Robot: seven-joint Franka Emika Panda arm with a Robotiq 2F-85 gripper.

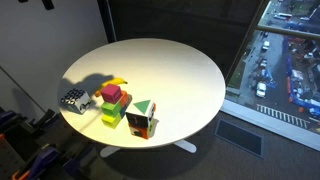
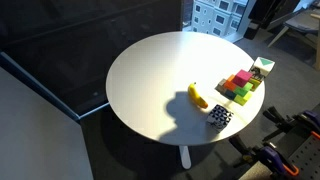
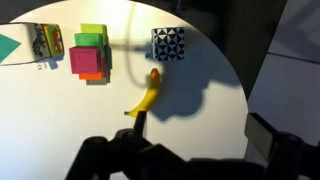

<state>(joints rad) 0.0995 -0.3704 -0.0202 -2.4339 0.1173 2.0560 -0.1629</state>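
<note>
In the wrist view my gripper (image 3: 200,135) is open and empty, hovering above the round white table (image 3: 60,120). One dark finger sits just below the tip of a yellow banana (image 3: 148,97); the other hangs past the table's edge. Beyond the banana are a black-and-white patterned cube (image 3: 168,44), a stack of pink, green and orange blocks (image 3: 90,55) and a box with a green triangle (image 3: 40,45). In both exterior views the banana (image 1: 118,82) (image 2: 198,96), cube (image 1: 73,100) (image 2: 220,116), blocks (image 1: 113,103) (image 2: 240,86) and box (image 1: 141,118) (image 2: 262,66) cluster near the table edge. The gripper is partly in view only in the second.
The table (image 1: 170,70) (image 2: 150,70) stands on a dark floor beside a tall window onto a street (image 1: 285,60). Dark equipment with orange parts stands by the table's edge (image 1: 20,140) (image 2: 290,145). The gripper's shadow (image 2: 178,105) lies on the table by the banana.
</note>
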